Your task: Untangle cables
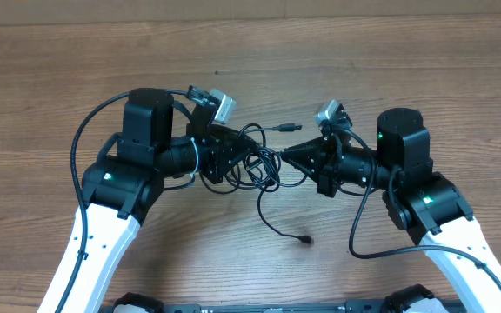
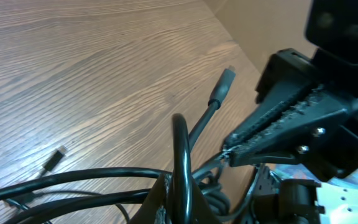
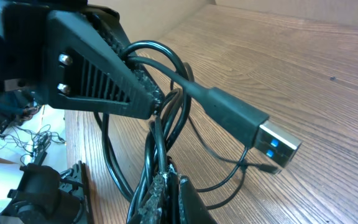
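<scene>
A tangle of black cables hangs over the table's middle, between my two grippers. My left gripper is shut on a thick black cable loop that rises between its fingers. My right gripper faces it from the right and is shut with its fingertips at the tangle. A USB plug with a blue insert sticks out past the left gripper's fingers. The two grippers' tips are almost touching.
One cable end with a plug points away behind the tangle. A thin cable trails toward the front and ends in a small plug. The table is bare wood. The small connector hangs over the wood toward the front.
</scene>
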Action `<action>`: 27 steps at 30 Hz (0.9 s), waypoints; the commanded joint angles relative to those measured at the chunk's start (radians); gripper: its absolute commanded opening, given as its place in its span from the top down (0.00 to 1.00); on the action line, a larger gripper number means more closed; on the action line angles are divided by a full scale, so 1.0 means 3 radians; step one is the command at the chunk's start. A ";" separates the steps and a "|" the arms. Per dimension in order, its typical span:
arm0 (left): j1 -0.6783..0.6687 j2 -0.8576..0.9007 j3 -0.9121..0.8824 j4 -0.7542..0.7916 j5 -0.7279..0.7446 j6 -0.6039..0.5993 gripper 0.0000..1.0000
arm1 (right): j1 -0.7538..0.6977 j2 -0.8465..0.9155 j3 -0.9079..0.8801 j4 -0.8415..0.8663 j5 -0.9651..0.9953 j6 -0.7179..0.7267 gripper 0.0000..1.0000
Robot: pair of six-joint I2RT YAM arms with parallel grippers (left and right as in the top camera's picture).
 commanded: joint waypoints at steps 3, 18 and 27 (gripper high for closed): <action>0.0000 -0.0028 0.0056 -0.0125 -0.0655 -0.0341 0.96 | -0.0006 -0.0046 0.0053 0.0024 0.0333 0.0304 0.96; 0.0000 -0.0029 0.0056 -0.0340 -0.1364 -0.0940 0.96 | -0.0006 -0.0046 0.0053 0.0023 0.1052 0.0898 0.70; 0.0000 -0.0029 0.0056 -0.0332 -0.1175 -0.0603 0.96 | -0.0006 -0.0046 0.0053 0.0023 0.1050 0.0896 0.11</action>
